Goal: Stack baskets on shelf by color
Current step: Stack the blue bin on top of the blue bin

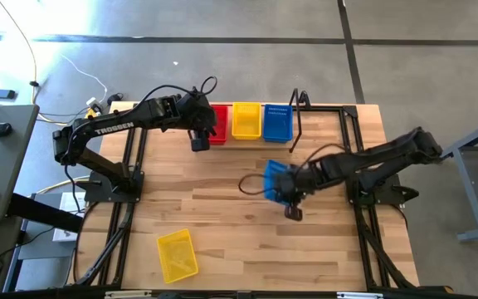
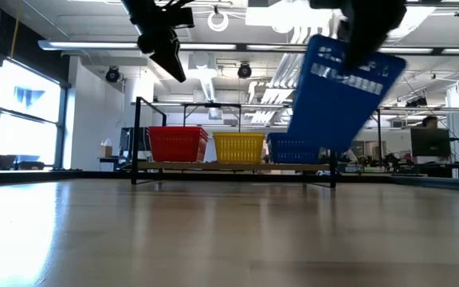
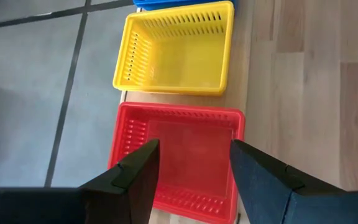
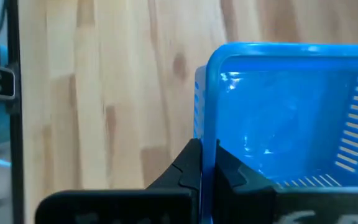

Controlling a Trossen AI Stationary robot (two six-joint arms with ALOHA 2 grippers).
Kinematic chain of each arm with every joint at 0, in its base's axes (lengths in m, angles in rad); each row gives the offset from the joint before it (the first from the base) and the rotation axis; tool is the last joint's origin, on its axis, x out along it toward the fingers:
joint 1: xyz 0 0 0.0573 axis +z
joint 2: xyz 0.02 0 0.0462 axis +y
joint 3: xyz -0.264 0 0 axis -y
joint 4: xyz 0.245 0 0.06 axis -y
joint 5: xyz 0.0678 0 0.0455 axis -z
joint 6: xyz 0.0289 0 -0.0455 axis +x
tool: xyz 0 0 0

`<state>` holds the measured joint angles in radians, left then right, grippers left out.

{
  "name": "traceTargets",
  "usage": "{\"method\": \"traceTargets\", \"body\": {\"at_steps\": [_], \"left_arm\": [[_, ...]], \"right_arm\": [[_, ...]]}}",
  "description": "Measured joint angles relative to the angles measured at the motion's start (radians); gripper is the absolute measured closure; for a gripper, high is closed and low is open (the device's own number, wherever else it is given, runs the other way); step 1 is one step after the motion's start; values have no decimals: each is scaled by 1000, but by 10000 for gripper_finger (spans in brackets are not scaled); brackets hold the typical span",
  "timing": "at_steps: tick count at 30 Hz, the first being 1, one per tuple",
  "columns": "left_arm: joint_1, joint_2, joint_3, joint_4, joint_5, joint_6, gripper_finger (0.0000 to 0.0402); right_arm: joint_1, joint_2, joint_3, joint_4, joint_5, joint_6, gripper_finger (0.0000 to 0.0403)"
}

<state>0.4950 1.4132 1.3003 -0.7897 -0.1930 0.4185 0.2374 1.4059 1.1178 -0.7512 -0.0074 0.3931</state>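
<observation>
Clamped in the right gripper (image 4: 208,168) by one wall: a blue basket (image 2: 343,92), tilted, aloft at table centre, its top cut off behind the arm. Poised half open over the red basket (image 3: 179,158) on the shelf (image 2: 233,166), toward twelve o'clock: the left gripper (image 3: 191,177). Beside it, yellow basket (image 1: 246,120) and second blue basket (image 1: 277,122). Alone near seven o'clock: a loose yellow basket (image 1: 178,254).
</observation>
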Motion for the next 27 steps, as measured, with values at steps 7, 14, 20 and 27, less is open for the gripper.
{"method": "traceTargets", "body": {"at_steps": [7, 14, 20, 27], "left_arm": [[0, 0, 0, -10, 1, -48, 218], [0, 0, 0, -11, 1, -100, 218], [0, 0, 0, -11, 1, -135, 218], [0, 0, 0, -11, 2, -154, 218]], "right_arm": [[-135, 0, 86, 25, 55, -235, 403], [-261, 0, 145, 24, 151, -397, 403], [-377, 8, 149, 9, 190, -487, 403], [-477, 82, 150, -58, 190, -612, 403]]}}
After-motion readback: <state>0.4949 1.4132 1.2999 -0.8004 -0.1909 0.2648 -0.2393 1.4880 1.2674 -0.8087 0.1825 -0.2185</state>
